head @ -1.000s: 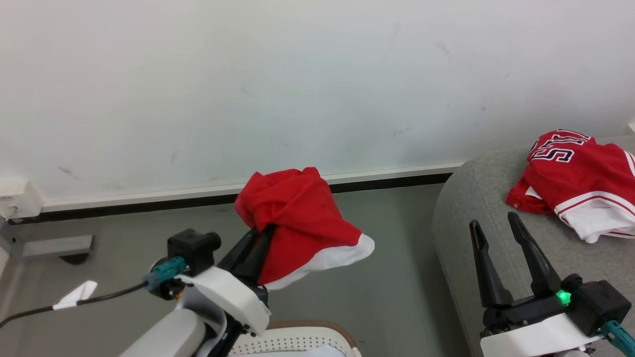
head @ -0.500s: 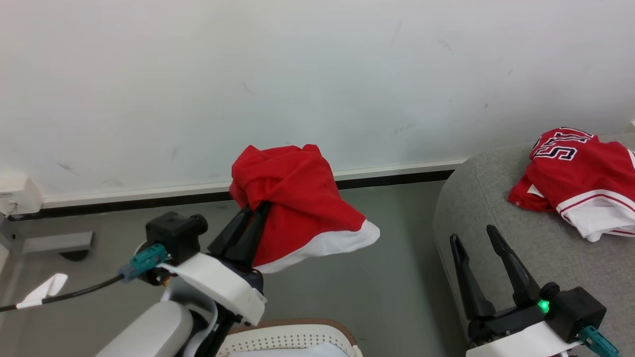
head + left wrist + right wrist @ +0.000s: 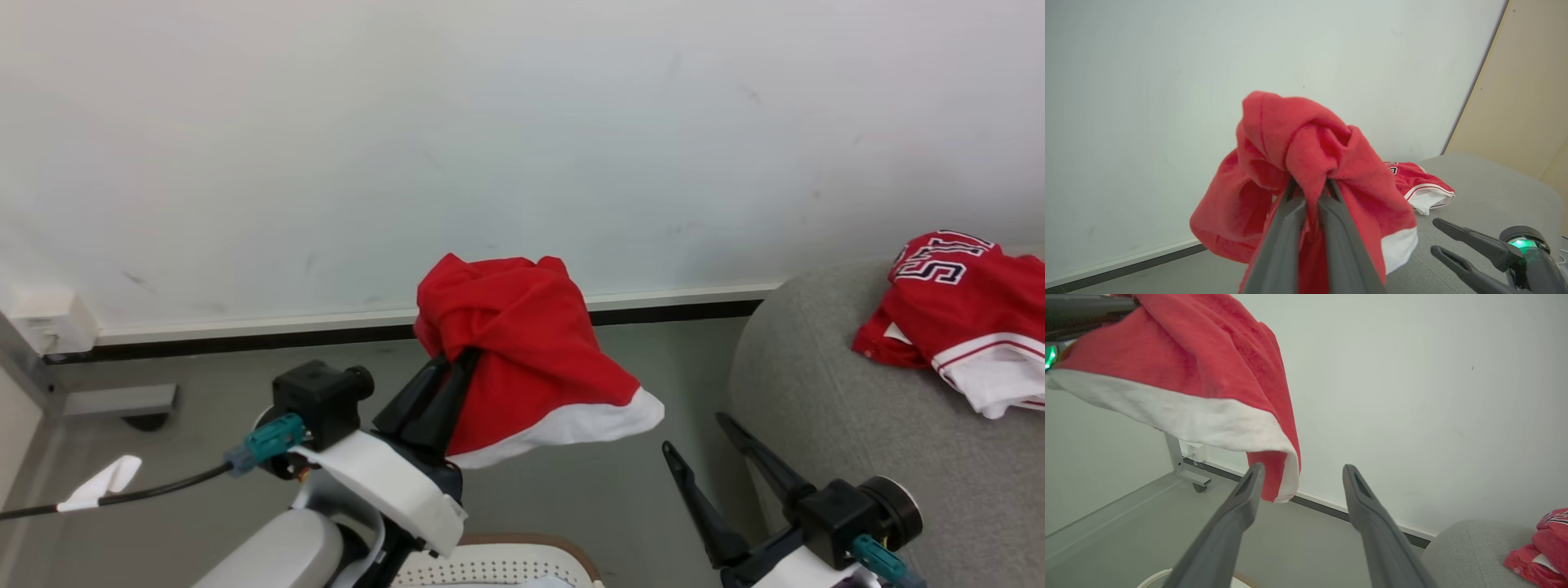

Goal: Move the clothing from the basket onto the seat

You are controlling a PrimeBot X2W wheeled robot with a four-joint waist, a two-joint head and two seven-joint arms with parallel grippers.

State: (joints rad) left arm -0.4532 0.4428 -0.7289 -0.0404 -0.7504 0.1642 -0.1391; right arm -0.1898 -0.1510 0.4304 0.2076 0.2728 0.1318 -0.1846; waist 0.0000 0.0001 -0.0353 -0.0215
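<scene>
Broadly, the room is plain: a white wall with faint scuff marks meets a smooth grey-green floor along a white skirting with a dark strip under it. At the far left a grey metal leg lies along the floor below a small white box fixed low on the wall. In the left wrist view a tan panel adjoins the wall at the right.

The seat, woven light grey with a rounded, padded edge, stands on the floor at the right, against the wall. A jersey, red with white panels and block lettering, lies crumpled on its top surface, well back from the edge.

The left gripper is raised over the floor, its two fingers pinched narrow on a bunched red garment whose white hem hangs free towards the seat, touching nothing below. The basket sits at the bottom of the head view, below that arm, its tan rim and holed white wall partly showing.

The right gripper hovers just beside the seat's edge, fingers spread wide and empty.
</scene>
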